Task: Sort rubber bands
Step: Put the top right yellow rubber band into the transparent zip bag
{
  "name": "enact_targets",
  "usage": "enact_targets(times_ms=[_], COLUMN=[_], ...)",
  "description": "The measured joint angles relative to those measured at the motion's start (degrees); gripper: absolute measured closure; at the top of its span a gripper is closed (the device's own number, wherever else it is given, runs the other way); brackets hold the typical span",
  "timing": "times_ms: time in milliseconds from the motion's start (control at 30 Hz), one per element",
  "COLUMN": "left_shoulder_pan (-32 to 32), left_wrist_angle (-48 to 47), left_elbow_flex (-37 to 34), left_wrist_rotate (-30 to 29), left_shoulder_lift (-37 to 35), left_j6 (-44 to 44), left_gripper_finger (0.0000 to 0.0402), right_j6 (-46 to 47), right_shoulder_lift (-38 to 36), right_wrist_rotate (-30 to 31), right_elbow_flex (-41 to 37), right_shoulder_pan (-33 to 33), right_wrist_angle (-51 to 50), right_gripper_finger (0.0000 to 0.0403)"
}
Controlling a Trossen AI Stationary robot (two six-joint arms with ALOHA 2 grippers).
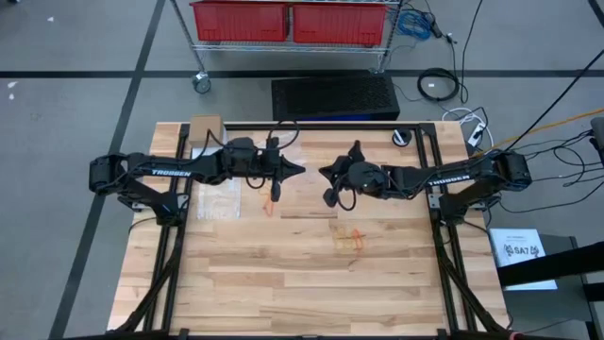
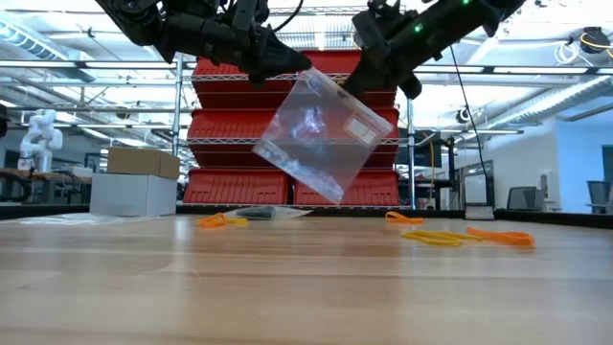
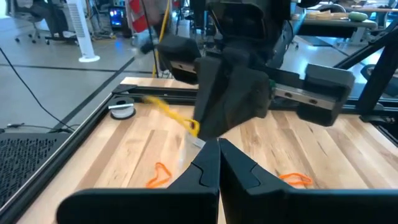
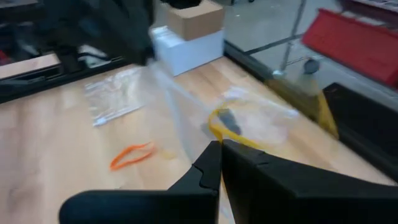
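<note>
A clear zip bag (image 2: 321,134) with a white label hangs tilted above the middle of the table, between both grippers. A yellow rubber band (image 4: 225,129) shows through its wall. My left gripper (image 1: 298,172) and my right gripper (image 1: 327,173) face each other closely, the left shut on the bag's upper edge, the right on a yellow rubber band. Loose orange rubber bands (image 1: 351,238) and yellow ones (image 2: 431,236) lie flat on the wood right of centre. Another orange band (image 2: 218,220) lies left of centre. My left gripper pinches the bag's upper edge (image 2: 305,75) between its two fingers, coming level from the table's left. The bag is lifted clear and hangs below, tilted. My right gripper pinches a yellow rubber band at the bag's upper edge, coming from the table's right and slanting down.
A second clear bag (image 1: 215,196) lies flat on the table's left part. A cardboard box on a white box (image 1: 206,128) sits at the far left corner, a black ring (image 1: 403,138) at the far right. The near half of the table (image 1: 311,293) is bare wood.
</note>
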Motion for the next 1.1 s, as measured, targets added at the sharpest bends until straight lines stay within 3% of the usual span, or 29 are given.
enact_targets(times_ms=[233,433,600,1100], left_shoulder_pan=[0.0,0.0,0.01,0.12], left_wrist_angle=[1.17,0.98,0.88,0.76], left_elbow_flex=[0.0,0.0,0.0,0.0], left_wrist_rotate=[-0.49,-1.61,-3.59,-4.59], left_shoulder_lift=[0.0,0.0,0.0,-0.01], left_j6=[0.0,-0.07,-0.09,-0.04], left_gripper_finger=[0.0402,0.0402,0.0402,0.0402], right_j6=[0.44,1.23,-0.9,-4.28], right_shoulder_lift=[0.0,0.0,0.02,0.0], right_wrist_rotate=[-3.56,-3.56,-3.5,-3.54], right_elbow_flex=[0.0,0.23,5.58,20.98], right_shoulder_pan=[-0.75,-0.85,-0.79,0.55], right_wrist_angle=[-3.43,-7.33,-15.04,-35.15], right_gripper_finger=[0.0387,0.0314,0.0265,0.0255])
